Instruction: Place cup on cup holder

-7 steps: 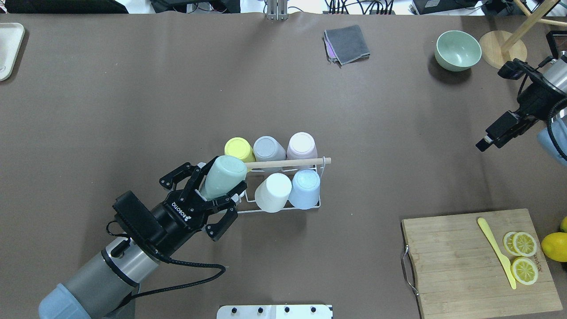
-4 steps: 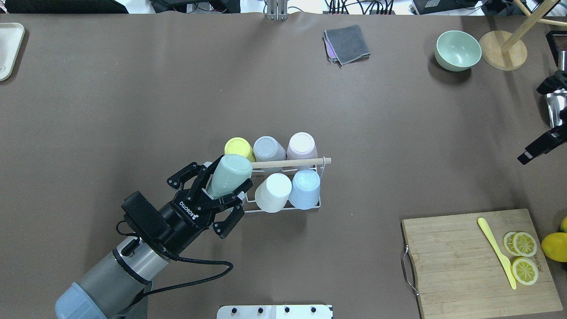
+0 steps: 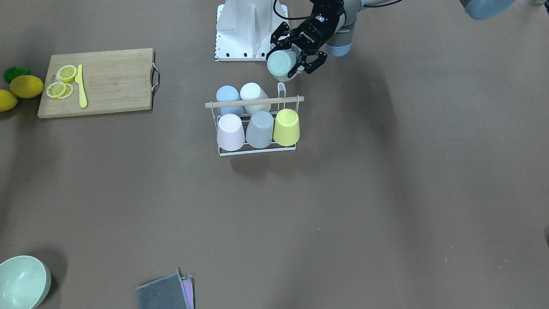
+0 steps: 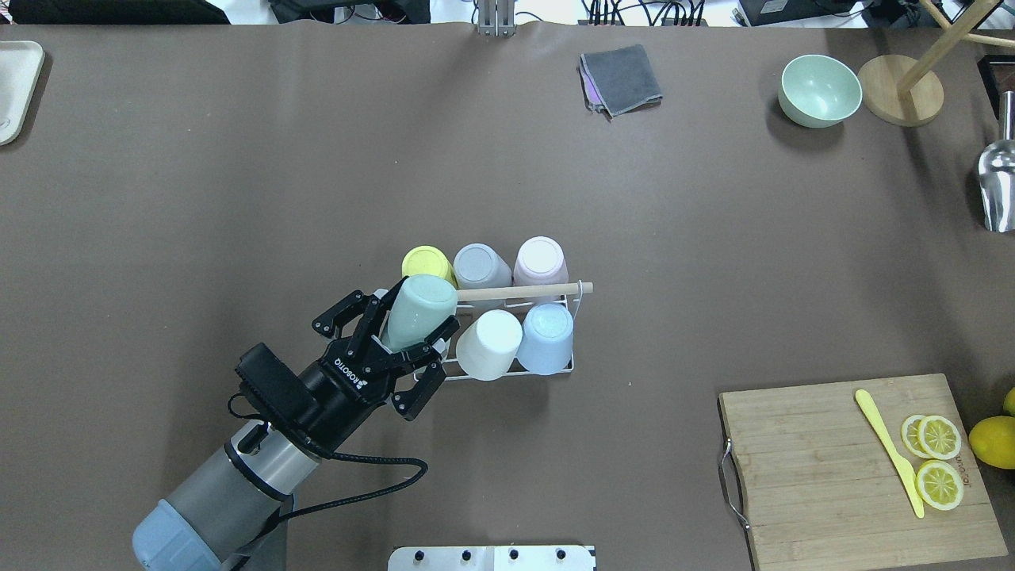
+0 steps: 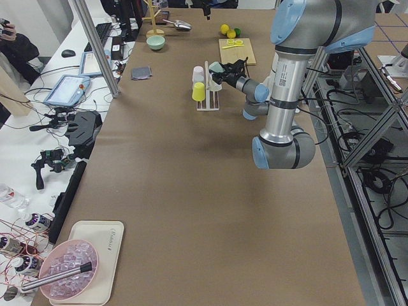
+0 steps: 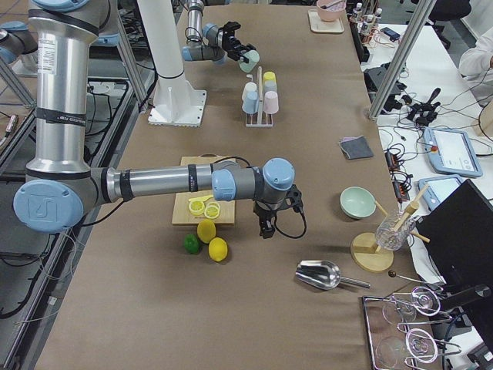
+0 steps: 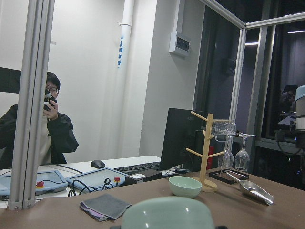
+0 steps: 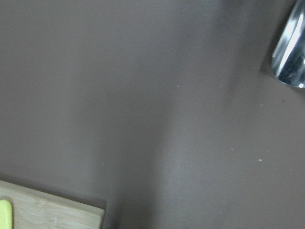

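My left gripper (image 4: 408,329) is shut on a mint green cup (image 4: 424,305), which it holds upside down and tilted over the near-left corner of the cup holder. The cup holder (image 4: 507,373) is a white wire rack with a wooden rod (image 4: 523,292) across its top. Several upturned cups sit on its prongs: yellow, grey, pink, white and blue. In the front-facing view the mint cup (image 3: 281,64) hangs just behind the rack (image 3: 257,151). Its base fills the bottom of the left wrist view (image 7: 167,212). My right gripper (image 6: 266,229) hangs low beside the cutting board; it is open.
A wooden cutting board (image 4: 825,476) with lemon slices and a yellow knife lies front right, a whole lemon (image 4: 995,440) beside it. At the back stand a green bowl (image 4: 819,89), a grey cloth (image 4: 622,78) and a wooden stand (image 4: 900,89). A metal scoop (image 4: 997,186) lies far right.
My left gripper has carried the mint cup forward and right, closer over the rack's near-left corner. My right arm has swung out of the overhead view to the right.
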